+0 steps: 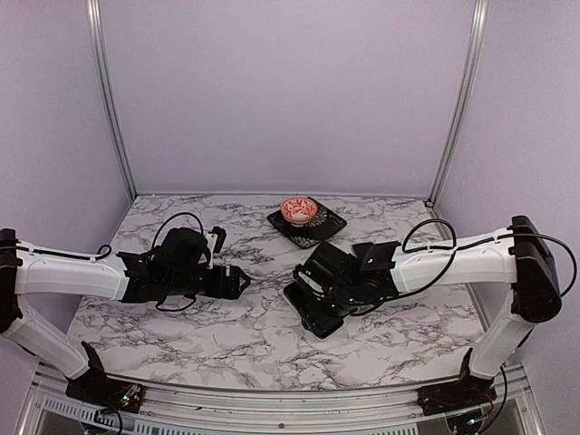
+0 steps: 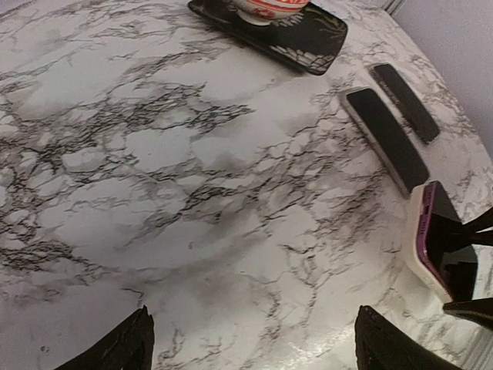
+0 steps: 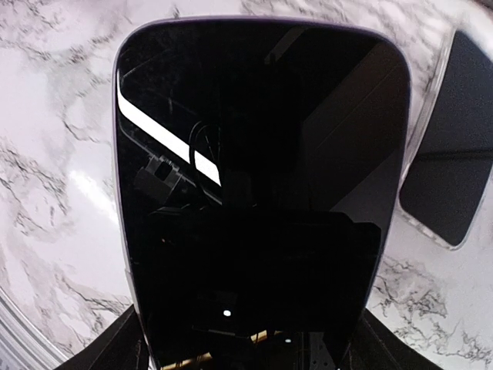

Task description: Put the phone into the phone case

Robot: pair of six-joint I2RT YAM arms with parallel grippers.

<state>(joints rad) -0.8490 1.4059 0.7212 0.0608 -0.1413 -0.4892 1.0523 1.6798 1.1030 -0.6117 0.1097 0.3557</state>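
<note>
Your right gripper (image 3: 246, 343) pinches the phone (image 3: 262, 169) by its near end, probably leaving its body free to seat. The case (image 3: 454, 139) lies at two o'clock. Your left gripper (image 2: 254, 351) gapes wide, moving.

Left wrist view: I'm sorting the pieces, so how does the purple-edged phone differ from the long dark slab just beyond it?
The purple-edged phone is gripped by the right hand; the long dark slab lies free on the marble table. The phone's rim is purple with a pale underside; the slab's rim is pale grey. Both show dark glossy faces turned up.
</note>
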